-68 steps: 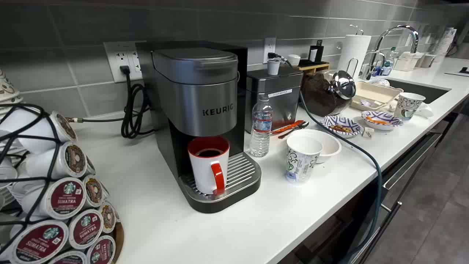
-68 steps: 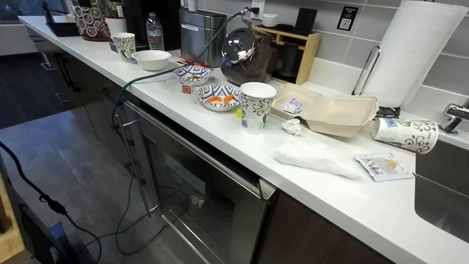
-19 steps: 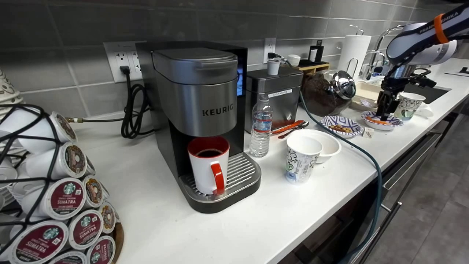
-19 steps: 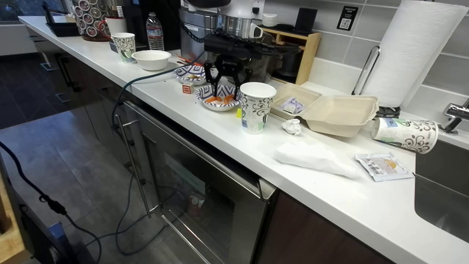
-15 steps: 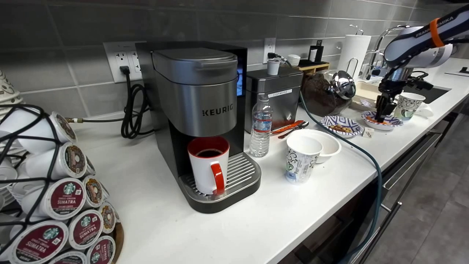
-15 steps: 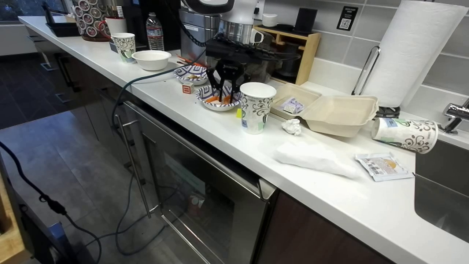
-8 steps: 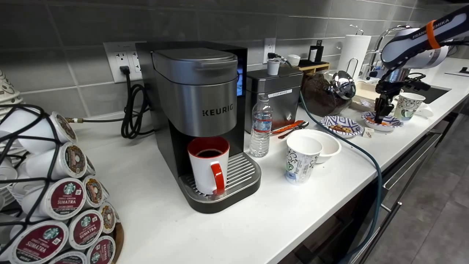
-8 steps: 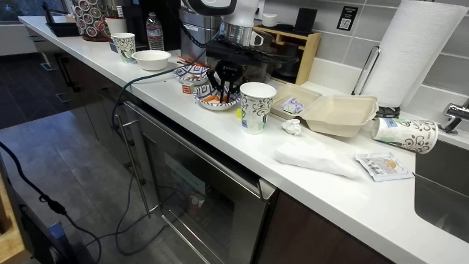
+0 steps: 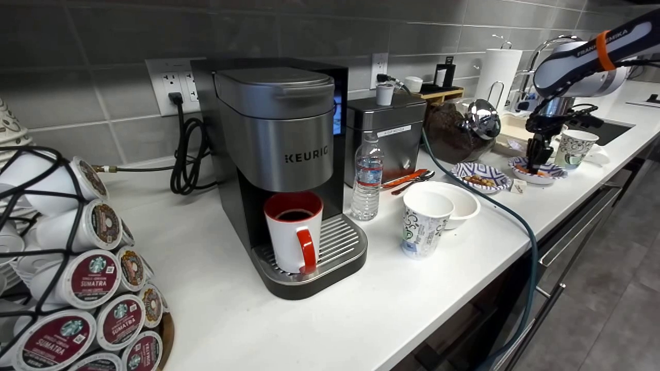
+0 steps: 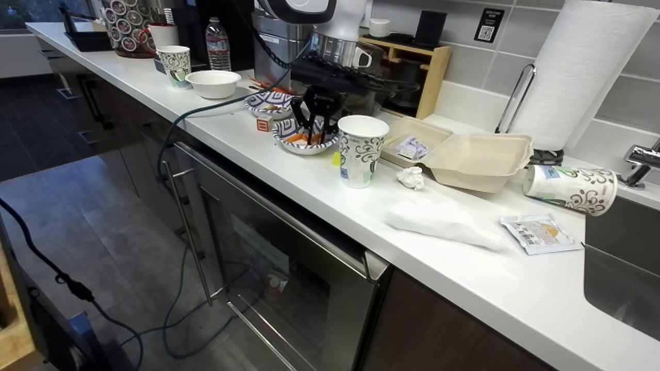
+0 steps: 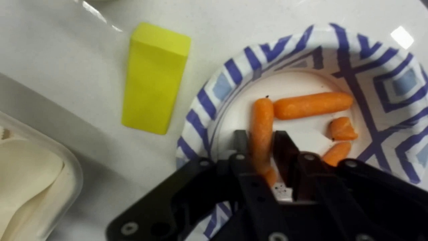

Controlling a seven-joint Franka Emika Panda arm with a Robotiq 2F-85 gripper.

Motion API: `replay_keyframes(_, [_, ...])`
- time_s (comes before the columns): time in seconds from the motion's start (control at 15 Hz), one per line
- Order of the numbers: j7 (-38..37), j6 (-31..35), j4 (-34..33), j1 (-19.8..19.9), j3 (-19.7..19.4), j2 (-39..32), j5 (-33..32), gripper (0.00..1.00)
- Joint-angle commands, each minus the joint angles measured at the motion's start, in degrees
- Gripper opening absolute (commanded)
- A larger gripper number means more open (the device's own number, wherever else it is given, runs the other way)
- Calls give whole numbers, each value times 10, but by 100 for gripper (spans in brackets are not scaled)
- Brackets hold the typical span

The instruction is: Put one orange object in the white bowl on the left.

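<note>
Several orange carrots lie in a paper dish (image 11: 391, 77) with a blue pattern. My gripper (image 11: 260, 135) points down into it, its fingers on both sides of one whole carrot (image 11: 262, 124). A narrow slit shows at the left finger, and the right one is close against it; I see no firm grip. Another carrot (image 11: 314, 104) lies across its end, with a stub (image 11: 343, 129) beside it. In both exterior views the gripper (image 10: 316, 141) is low in the dish. The plain white bowl (image 10: 213, 85) stands further along the counter, partly behind a cup in an exterior view (image 9: 465, 205).
A tall paper cup (image 10: 363, 154) stands close beside the dish, near a yellow block (image 11: 155, 80) and a takeaway box (image 10: 477, 165). A second patterned dish (image 10: 268, 114) and a small cube (image 10: 264, 123) are nearby. A cable (image 10: 206, 108) crosses towards the white bowl, beside another cup (image 10: 174, 67).
The arm has come into view and lowered into the dish. The jaws drew together and are still closing. The dish has shifted a little in an exterior view.
</note>
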State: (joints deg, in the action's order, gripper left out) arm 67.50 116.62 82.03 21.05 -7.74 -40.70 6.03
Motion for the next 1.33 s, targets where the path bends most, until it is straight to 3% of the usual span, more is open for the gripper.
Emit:
replay_keyframes(0.0, [-8, -12, -5, 10, 14, 6, -10, 0])
replay_keyframes(0.4, [44, -33, 98, 6, 27, 147, -8, 4])
replay_keyframes(0.67, [110, -145, 148, -19, 52, 236, 14, 4])
replay_keyframes(0.93, [115, -252, 150, -77, 81, 266, 37, 4])
replay_keyframes(1.13, [80, -264, 114, -114, 99, 241, 91, 4])
replay_keyframes(1.2, [104, -296, 99, -119, 103, 233, 93, 4])
replay_keyframes(1.27, [88, -256, 125, -124, 93, 252, 73, 16])
